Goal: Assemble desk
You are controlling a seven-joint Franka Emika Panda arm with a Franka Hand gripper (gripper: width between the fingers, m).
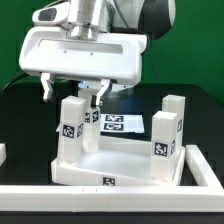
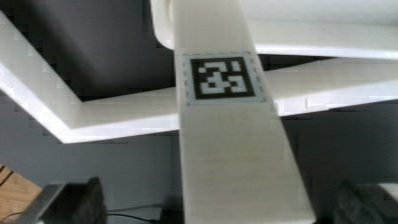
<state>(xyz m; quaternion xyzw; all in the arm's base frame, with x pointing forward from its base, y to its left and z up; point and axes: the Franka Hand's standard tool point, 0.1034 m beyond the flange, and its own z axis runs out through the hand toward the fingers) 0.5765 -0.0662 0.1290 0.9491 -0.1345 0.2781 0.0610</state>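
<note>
Exterior view: gripper (image 1: 85, 93) spread wide, above left leg (image 1: 72, 130).
Legs: all four upright in tabletop (image 1: 120, 170) corners.
Clearance: fingers (image 2: 64, 202) straddle leg (image 2: 226, 130), not touching.

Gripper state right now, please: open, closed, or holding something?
Gripper: open, fingers apart on either side of a white leg, not gripping it.

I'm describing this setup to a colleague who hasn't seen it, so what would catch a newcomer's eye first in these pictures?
First, the big white gripper hanging with jaws open just above a white post leg standing at the desk tabletop's corner on the exterior view's left. Next, a second tagged leg upright at the corner on that view's right. In the wrist view, one leg with its black-and-white tag fills the picture's middle.
</note>
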